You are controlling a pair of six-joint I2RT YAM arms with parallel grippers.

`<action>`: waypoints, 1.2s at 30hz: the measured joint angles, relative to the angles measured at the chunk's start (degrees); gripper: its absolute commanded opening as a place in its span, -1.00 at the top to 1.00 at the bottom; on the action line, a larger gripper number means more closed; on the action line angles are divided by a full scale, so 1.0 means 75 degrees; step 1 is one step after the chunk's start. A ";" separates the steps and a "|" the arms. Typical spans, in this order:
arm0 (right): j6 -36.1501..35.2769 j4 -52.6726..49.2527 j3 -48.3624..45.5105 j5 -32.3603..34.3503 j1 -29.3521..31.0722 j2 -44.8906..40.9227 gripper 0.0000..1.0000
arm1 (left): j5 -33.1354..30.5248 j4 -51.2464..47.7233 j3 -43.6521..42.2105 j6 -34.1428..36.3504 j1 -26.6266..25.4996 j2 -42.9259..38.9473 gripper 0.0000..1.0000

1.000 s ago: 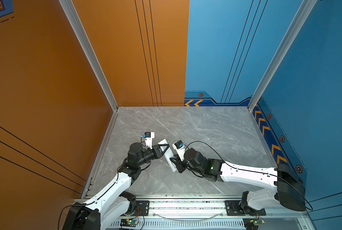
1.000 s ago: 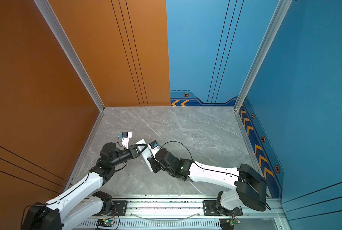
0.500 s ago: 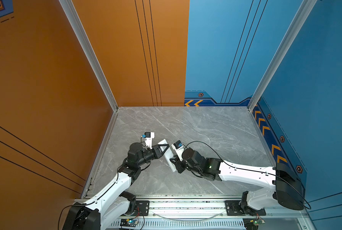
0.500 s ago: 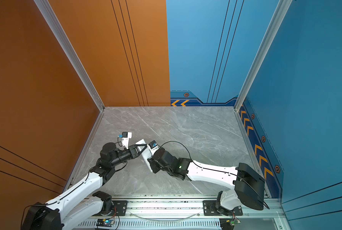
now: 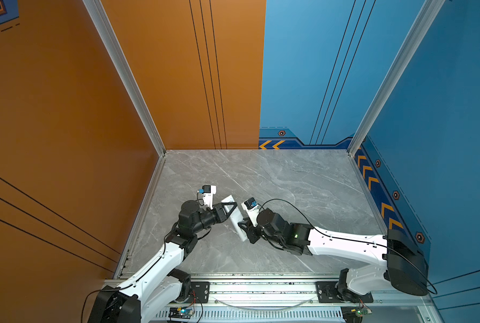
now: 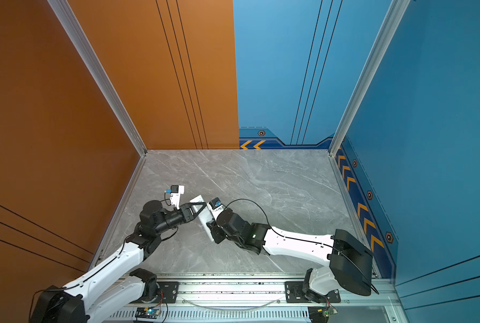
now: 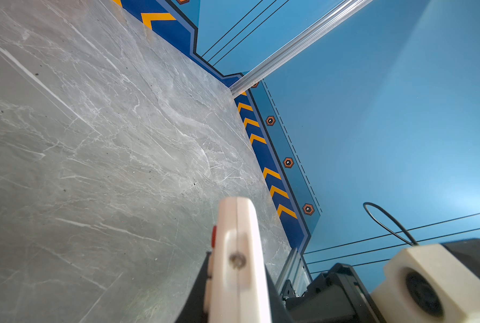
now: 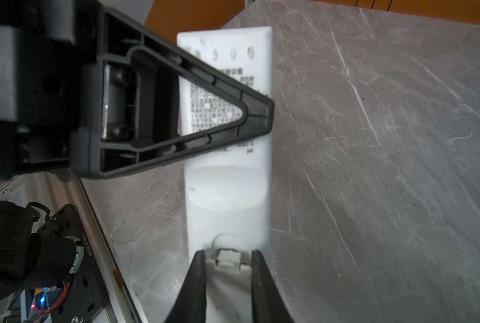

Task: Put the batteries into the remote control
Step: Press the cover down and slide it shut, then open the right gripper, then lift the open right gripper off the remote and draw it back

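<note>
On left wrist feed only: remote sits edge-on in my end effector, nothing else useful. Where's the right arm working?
Observer: The right end effector is on the plain back of the remote control, toward the far end from the left end effector. Its fingers flank the battery cover.
Operator: Clamped on the cover?
Observer: Yes. The fingers sit close against its sides, either side of a small latch tab.
Operator: Any cells out on the table?
Observer: No batteries visible in any view.
</note>
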 measured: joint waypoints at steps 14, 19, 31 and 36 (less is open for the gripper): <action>-0.0032 0.0166 -0.0076 -0.0020 0.0000 -0.0003 0.64 | 0.0058 -0.0009 0.0000 0.0003 0.0044 0.0000 1.00; -0.0090 0.0163 -0.0079 -0.0023 0.0003 -0.0029 0.46 | 0.0067 0.0006 0.0000 0.0000 0.0044 0.0000 1.00; -0.0143 0.0061 -0.0093 -0.0020 0.0009 -0.0047 0.15 | 0.0143 0.0070 0.0000 -0.0006 0.0076 0.0000 1.00; -0.0178 -0.0026 -0.0093 -0.0017 0.0026 -0.0090 0.01 | 0.0192 0.0096 0.0000 -0.0020 0.0079 0.0000 1.00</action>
